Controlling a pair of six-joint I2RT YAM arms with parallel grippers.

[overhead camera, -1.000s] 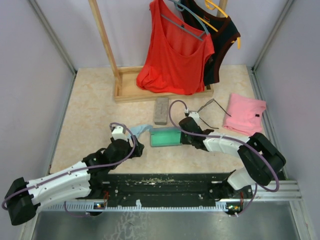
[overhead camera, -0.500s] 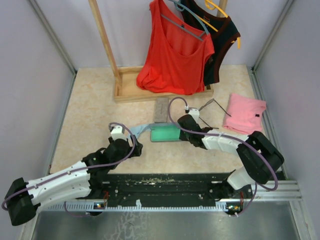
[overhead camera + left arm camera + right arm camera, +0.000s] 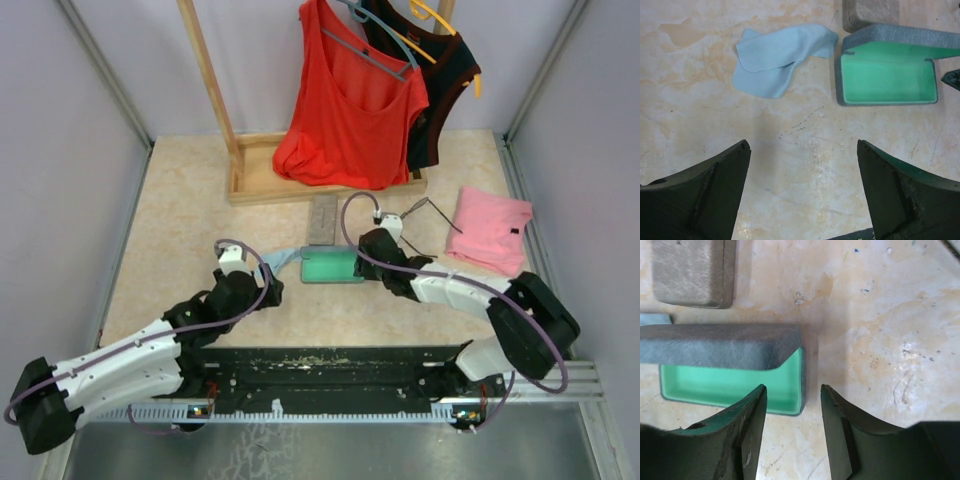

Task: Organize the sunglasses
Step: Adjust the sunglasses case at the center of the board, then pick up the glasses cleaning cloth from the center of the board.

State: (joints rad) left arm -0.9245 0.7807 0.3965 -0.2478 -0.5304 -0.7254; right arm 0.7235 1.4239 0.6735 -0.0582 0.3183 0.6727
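1. Since a second ago, the right pincer (image 3: pixel 792 390) has nudged up-frame with the open green-lined case (image 3: pixel 730 382). Its jaws are parted and empty, straddling the case's right end.
2. Left pincer (image 3: pixel 802 145) gapes idle over the counter (image 3: pixel 805 170).
3. Sunglasses (image 3: pixel 415 209) lie right of centre, uncased; fetching them seems next.
4. Beige mottled surface, grey walls, hanging red top (image 3: pixel 350 110).

We see 2 arms lying low over the table; our left arm (image 3: pixel 120 365) stretches diagonally from the near left toward the middle, the left gripper (image 3: pixel 802 146) spread wide, both dark fingers pointing forward; our right arm (image 3: pixel 470 290) folds at its elbow and reaches leftward, the right gripper (image 3: pixel 793 390) parted by a narrower gap.
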